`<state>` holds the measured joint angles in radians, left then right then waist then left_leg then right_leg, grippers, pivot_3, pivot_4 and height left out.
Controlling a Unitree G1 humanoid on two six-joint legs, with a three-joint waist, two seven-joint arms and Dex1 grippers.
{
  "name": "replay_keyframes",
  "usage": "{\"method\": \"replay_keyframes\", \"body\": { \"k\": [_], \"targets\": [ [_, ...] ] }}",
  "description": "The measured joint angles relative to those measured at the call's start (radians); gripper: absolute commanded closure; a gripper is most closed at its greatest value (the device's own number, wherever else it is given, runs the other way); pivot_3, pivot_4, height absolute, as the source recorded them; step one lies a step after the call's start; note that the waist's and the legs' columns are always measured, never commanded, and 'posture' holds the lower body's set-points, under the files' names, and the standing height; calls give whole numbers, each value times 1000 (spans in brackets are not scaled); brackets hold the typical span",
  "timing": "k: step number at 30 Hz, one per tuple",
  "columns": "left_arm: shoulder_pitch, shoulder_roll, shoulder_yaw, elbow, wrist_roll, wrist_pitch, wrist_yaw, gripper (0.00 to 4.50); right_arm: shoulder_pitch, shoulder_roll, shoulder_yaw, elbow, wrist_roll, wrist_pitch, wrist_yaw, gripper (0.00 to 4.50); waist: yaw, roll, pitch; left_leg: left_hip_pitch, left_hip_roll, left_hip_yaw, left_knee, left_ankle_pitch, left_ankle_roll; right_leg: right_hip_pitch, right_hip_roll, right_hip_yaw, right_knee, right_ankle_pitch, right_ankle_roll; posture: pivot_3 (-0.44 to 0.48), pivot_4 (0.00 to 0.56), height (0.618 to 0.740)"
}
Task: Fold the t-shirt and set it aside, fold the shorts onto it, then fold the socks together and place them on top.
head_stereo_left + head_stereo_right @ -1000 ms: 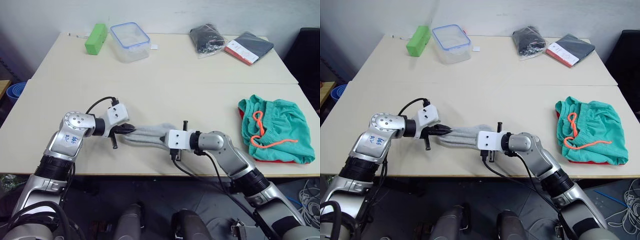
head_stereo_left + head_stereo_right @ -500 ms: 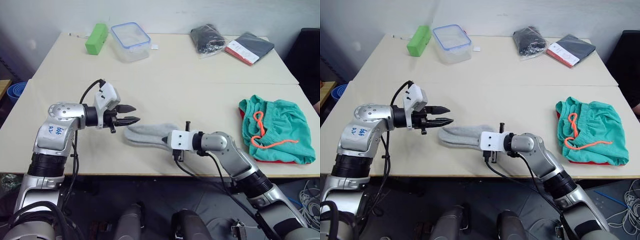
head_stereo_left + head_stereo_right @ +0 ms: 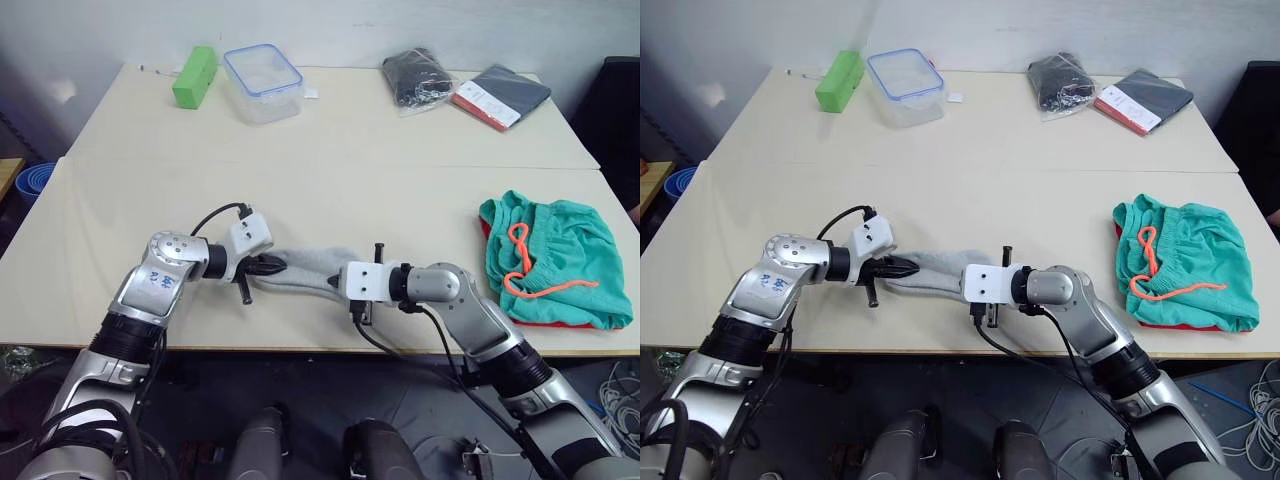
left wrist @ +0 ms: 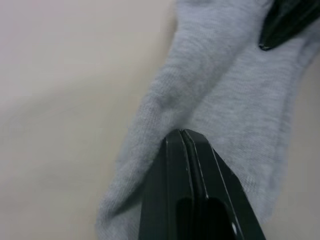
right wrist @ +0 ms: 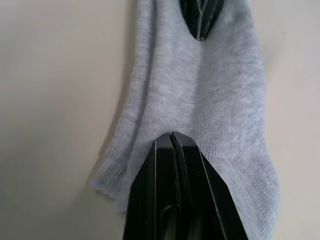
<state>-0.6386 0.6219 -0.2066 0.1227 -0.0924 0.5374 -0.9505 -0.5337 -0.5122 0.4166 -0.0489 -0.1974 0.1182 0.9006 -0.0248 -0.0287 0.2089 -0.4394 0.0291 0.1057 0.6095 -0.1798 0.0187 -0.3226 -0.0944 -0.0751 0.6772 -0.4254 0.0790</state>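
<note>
Both pairs of fingers are pinched together on the socks (image 3: 305, 268): my left gripper (image 3: 268, 267) has the left end of the grey pair, my right gripper (image 3: 336, 280) the right end, and in each wrist view the black tips meet on the knit. The socks lie stretched flat between them on the near part of the table (image 3: 330, 190), close to its front edge. Off to the right, well apart, the shorts (image 3: 555, 260) sit folded with the orange drawstring up, and a strip of the t-shirt (image 3: 540, 322) shows under their near edge. So I judge the first two garments done and the sock fold in hand. Next I would bring one end over onto the other, keeping both layers pinched, then carry the pair right onto the shorts.
</note>
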Motion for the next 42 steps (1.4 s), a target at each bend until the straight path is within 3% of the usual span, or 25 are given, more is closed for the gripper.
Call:
{"method": "replay_keyframes", "body": {
  "k": [5,6,9,13,16,20,21,26,35,38,42],
  "targets": [
    [93,40,80,-134,-91,174,-8,4467,17,-24,-8,-25,11,-3,12,4500,-6,0,0,1,1,0,-1,0,-1,0,0,0,0,0,0,0,150,740],
    [113,54,99,-160,-111,206,-9,4296,18,-25,-9,-24,13,-5,13,4500,-6,0,0,1,1,0,-1,0,-1,0,0,0,0,0,0,0,150,740],
    [151,84,169,-212,-166,300,4,3616,16,-26,-12,-19,13,-8,14,4500,-4,0,0,1,1,0,-1,0,-1,0,0,0,-1,0,0,0,150,740],
    [191,100,315,-303,-251,455,63,2312,6,-22,-13,-7,16,-12,18,4500,-3,0,0,1,1,0,-1,0,-1,0,0,0,-1,0,0,0,150,740],
    [235,90,427,-369,-315,590,131,1292,-7,-1,-12,16,19,-12,16,4500,-3,0,0,1,1,0,-1,0,-1,0,0,0,-1,0,0,0,150,740],
    [268,49,495,-398,-362,707,207,140,-22,18,-11,35,18,-13,18,4500,-3,0,0,1,1,0,-1,0,-1,0,0,0,-1,0,0,0,150,740],
    [271,31,511,-398,-373,743,231,65,-29,21,-11,44,18,-15,18,4500,-3,0,0,1,1,0,-1,0,-1,0,0,0,-1,0,0,0,150,740],
    [248,-88,561,-387,-405,836,333,65,-42,32,-9,59,16,-26,23,4500,-1,-1,0,0,0,-1,-1,0,-1,0,0,0,-1,0,0,0,150,740],
    [179,-186,563,-343,-426,857,428,65,-81,99,-25,71,50,58,1,4500,-2,-1,0,1,0,0,-3,1,-2,0,1,0,-1,0,0,0,150,740],
    [169,-210,582,-322,-434,866,457,659,-81,104,-7,123,12,48,-29,4500,1,-1,0,1,0,-1,-3,1,-2,0,0,0,-1,0,0,0,150,740],
    [166,-210,582,-304,-436,866,475,1913,-85,79,11,144,-31,-25,-49,4500,0,-2,0,2,0,-1,-3,1,-2,1,0,0,-2,0,0,0,150,740]
  ]
}}
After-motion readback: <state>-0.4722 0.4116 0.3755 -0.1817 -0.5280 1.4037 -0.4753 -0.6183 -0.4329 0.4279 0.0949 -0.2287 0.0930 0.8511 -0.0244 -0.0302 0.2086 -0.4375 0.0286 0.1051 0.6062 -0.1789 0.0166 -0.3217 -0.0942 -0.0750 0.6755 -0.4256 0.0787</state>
